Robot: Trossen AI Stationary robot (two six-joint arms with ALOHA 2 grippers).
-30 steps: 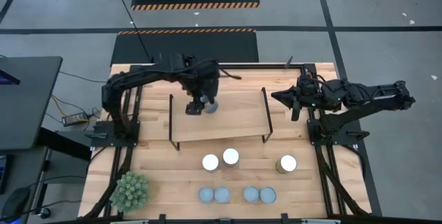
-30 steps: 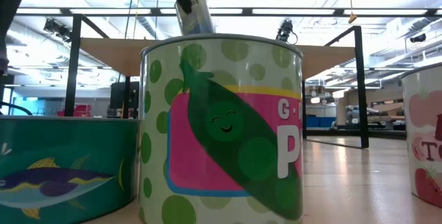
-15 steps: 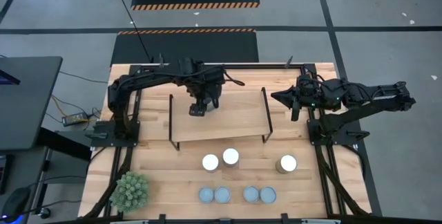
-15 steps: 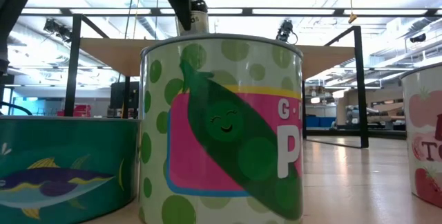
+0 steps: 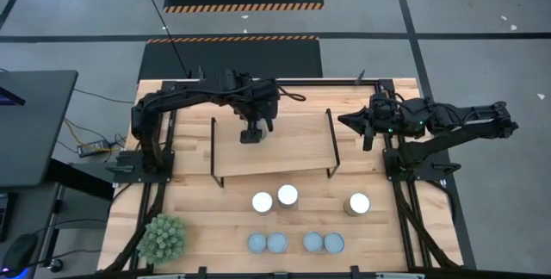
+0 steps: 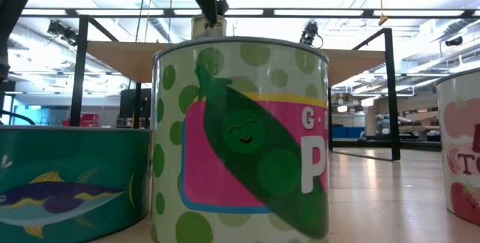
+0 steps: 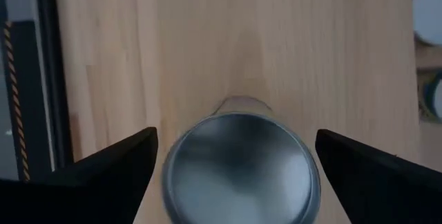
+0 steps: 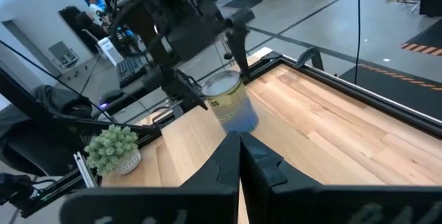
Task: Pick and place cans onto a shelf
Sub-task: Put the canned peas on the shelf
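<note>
From above, the left gripper is hanging over the low shelf of light wooden board on thin black rod legs, toward its rear left part, and is hiding the can beneath it. The right gripper is waiting just beside the shelf's right end, fingers pressed together. On the larger wooden tabletop in front of the shelf, three silver-topped cans are standing in a loose row, and four bluish-grey-topped cans are lining up nearer the front edge. A spiky green plant ball is sitting at the front left corner.

At table height, a pea-patterned green can is filling the foreground, flanked by a teal fish-labelled can and a tomato-labelled can. Behind them the left gripper is reaching down to a small metal can standing on the shelf board.

Past the left wrist, both dark fingers are spreading wide on either side of the can's shiny grey top, each apart from it.

Past the right wrist, the closed fingers are pointing at the can, which is standing upright on the board.
</note>
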